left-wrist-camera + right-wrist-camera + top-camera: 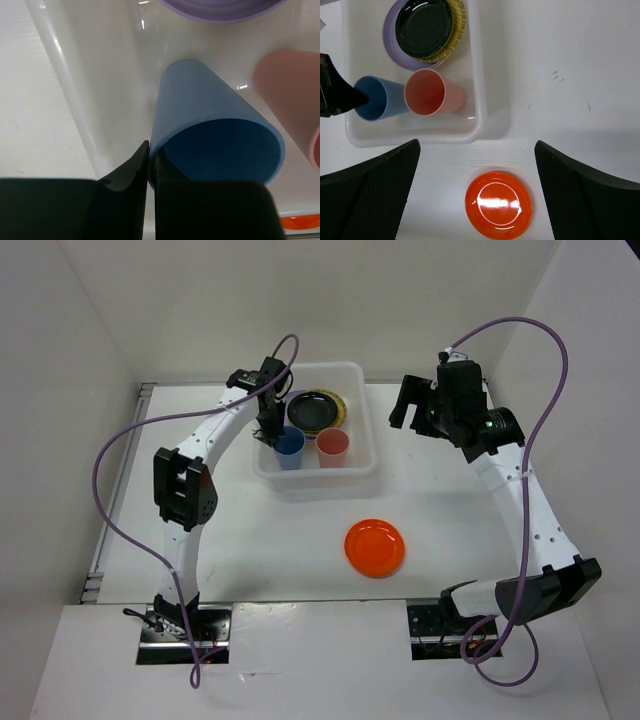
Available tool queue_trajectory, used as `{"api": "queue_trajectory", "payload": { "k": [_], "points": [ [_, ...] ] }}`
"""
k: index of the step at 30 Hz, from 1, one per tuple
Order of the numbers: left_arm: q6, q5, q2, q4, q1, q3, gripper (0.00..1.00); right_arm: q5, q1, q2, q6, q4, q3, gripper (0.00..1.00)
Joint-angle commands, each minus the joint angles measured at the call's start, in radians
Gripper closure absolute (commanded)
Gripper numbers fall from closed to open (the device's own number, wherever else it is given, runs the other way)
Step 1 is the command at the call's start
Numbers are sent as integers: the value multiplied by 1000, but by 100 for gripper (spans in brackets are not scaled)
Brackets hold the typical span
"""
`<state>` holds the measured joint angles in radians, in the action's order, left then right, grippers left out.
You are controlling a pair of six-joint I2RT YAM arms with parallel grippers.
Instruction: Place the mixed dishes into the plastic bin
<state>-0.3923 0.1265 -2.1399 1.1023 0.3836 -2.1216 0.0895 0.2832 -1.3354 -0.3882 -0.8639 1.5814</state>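
Blue cup stands in the plastic bin, its rim pinched in my left tool, beside the pink-red cup and stacked plates; orange plate lies on the table outside; my right tool hangs spread wide.

The bin stands on the surface, upper centre of the top view. Inside, the plate stack lies above the left cup and right cup. A lone plate lies below the bin, apart.
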Motion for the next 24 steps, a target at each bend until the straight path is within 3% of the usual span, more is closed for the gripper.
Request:
{"api": "queue_trajectory", "payload": {
  "k": [1, 6, 9, 13, 17, 19, 24],
  "points": [
    [13, -24, -11, -36, 1, 11, 89, -4, -3, 41, 0, 26, 5, 0],
    [13, -24, -11, -36, 1, -3, 65, -4, -3, 41, 0, 26, 5, 0],
    [4, 1, -11, -27, 1, -37, 57, -4, -3, 50, 0, 26, 5, 0],
    [-5, 25, -2, 28, 12, -110, 54, -13, -3, 50, 0, 26, 5, 0],
    [-16, 73, 9, 120, 34, -273, 52, -22, -3, 59, -9, 26, 5, 0],
    [-16, 119, 9, 198, 76, -427, 51, -33, -3, 59, -9, 26, 5, 0],
    [-59, 89, 185, 199, 159, -330, 51, -19, -3, 77, -9, 26, -4, 0]
  ]
}}
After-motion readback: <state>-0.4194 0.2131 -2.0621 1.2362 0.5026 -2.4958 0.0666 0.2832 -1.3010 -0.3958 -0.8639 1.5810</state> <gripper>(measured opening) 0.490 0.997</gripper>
